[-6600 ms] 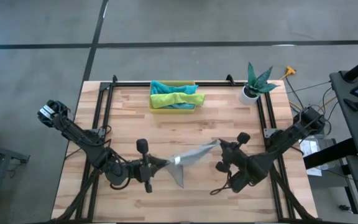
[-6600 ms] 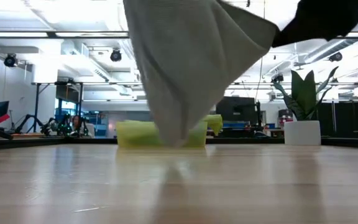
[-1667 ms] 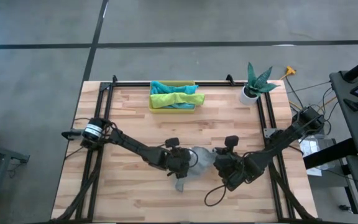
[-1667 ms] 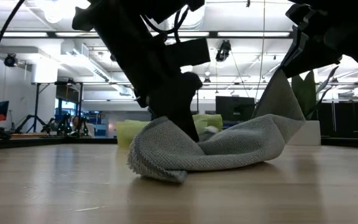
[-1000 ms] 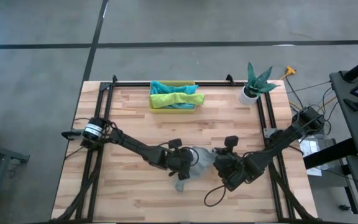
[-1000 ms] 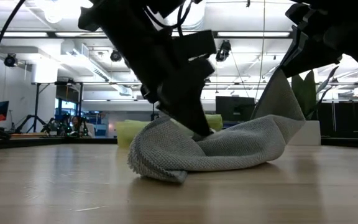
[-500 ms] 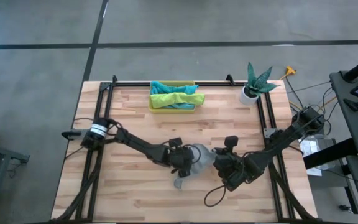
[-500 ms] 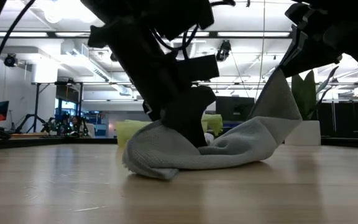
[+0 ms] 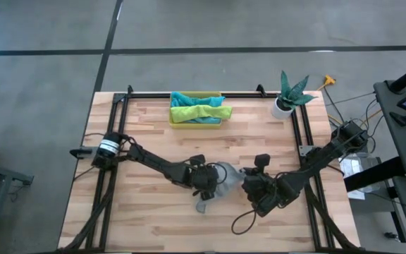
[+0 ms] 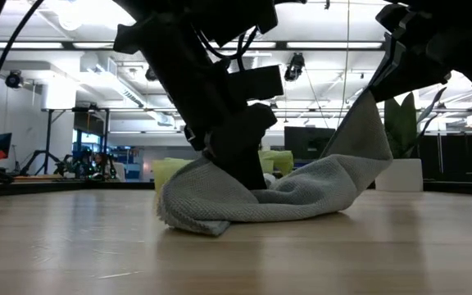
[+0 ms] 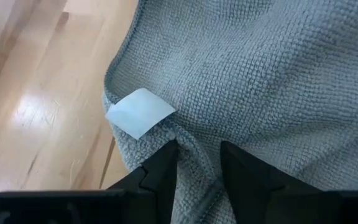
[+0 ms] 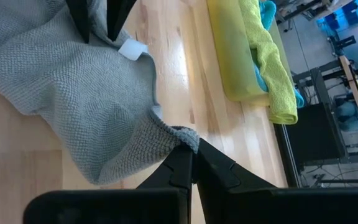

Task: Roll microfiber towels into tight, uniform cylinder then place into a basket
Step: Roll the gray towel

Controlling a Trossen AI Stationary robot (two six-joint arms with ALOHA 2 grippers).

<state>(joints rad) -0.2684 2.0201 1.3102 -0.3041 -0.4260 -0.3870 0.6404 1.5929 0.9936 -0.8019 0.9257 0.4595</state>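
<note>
A grey microfiber towel (image 9: 220,185) lies bunched on the table's middle, a white label (image 11: 140,112) at one edge. My left gripper (image 9: 207,182) is closing on the bunch's left part. My right gripper (image 9: 248,182) is shut on the towel's right corner and holds it raised. At the far edge stands the yellow basket (image 9: 177,121), with a teal towel (image 9: 187,98) and a lime green towel (image 9: 199,111) in it. My left gripper has a raised fold of the grey towel (image 11: 199,144) between its two fingers, close to the label. The fingers slant down from the table's left. The cloth under them rests in a heap on the table (image 10: 211,205). My right gripper pinches the towel's corner (image 12: 180,135) between its shut fingertips, slanting down from the right. That corner (image 10: 365,111) is lifted above the table. The cloth slopes down from it to the bunch on the wood.
A white pot with a green plant (image 9: 287,95) stands at the far right corner. A black frame rail (image 9: 189,94) runs along the far edge and down both sides. Bare wood (image 9: 139,219) lies near and to the left of the towel.
The bunched part of the towel on the table has slid a little toward the table's left with my left gripper. Its right end has drawn in. The raised corner in my right gripper has stayed where it was.
</note>
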